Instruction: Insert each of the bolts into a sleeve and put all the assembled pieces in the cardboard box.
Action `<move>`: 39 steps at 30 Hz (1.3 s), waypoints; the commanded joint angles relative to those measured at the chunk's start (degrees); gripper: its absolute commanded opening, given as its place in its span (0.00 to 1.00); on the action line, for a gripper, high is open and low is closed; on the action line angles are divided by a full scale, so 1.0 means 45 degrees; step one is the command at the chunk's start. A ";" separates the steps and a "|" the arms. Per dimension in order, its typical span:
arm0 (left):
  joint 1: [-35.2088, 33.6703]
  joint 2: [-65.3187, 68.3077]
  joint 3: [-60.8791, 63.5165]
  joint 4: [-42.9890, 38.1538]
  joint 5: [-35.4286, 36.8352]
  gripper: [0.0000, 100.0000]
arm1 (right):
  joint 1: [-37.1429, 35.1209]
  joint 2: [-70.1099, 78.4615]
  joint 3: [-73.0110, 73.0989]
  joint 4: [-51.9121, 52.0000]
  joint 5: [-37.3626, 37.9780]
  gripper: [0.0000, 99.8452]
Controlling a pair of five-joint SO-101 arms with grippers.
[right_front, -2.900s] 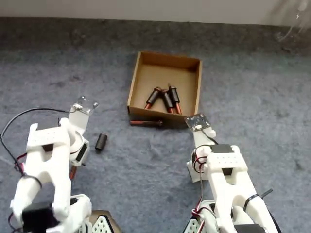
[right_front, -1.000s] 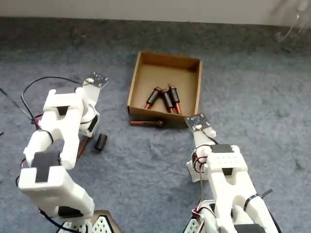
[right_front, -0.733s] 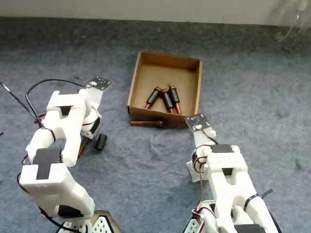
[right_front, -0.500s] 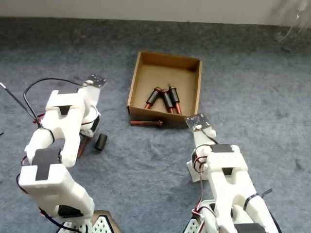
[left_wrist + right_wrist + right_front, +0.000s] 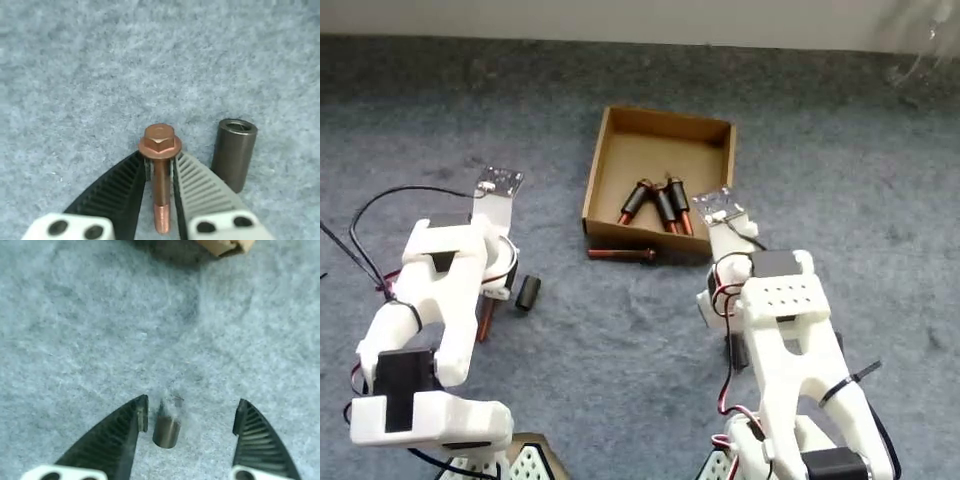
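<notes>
While holding the bolt [image 5: 160, 172] clamped in the left end effector [image 5: 160, 159], centre the spread right end effector [image 5: 192, 407] over its sleeve [image 5: 166, 429].

On inspection: one cardboard box [image 5: 665, 150]. Three assembled pieces [image 5: 663, 207], each a bolt seated in a sleeve, all inside the box. Loose bolts: two, namely the box-side bolt [image 5: 620, 254] lying just near of the box, and the left bolt [image 5: 161, 175]. Loose sleeves: two, the left sleeve [image 5: 233, 152] and the right sleeve [image 5: 166, 429]. Total bolts five, total sleeves five
</notes>
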 commanded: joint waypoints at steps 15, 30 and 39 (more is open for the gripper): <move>0.0147 -0.0654 0.0479 -0.0664 -0.0215 0.00 | -0.0381 0.1338 0.2667 -0.2217 -0.0664 0.21; 0.0127 -0.0791 0.0381 -0.0684 -0.0137 0.00 | -0.0713 0.0127 0.0791 -0.1241 -0.0684 0.00; 0.0264 -0.3839 -0.1807 0.0703 0.1426 0.00 | -0.4679 -0.2198 -0.1358 -0.1436 -0.1661 0.00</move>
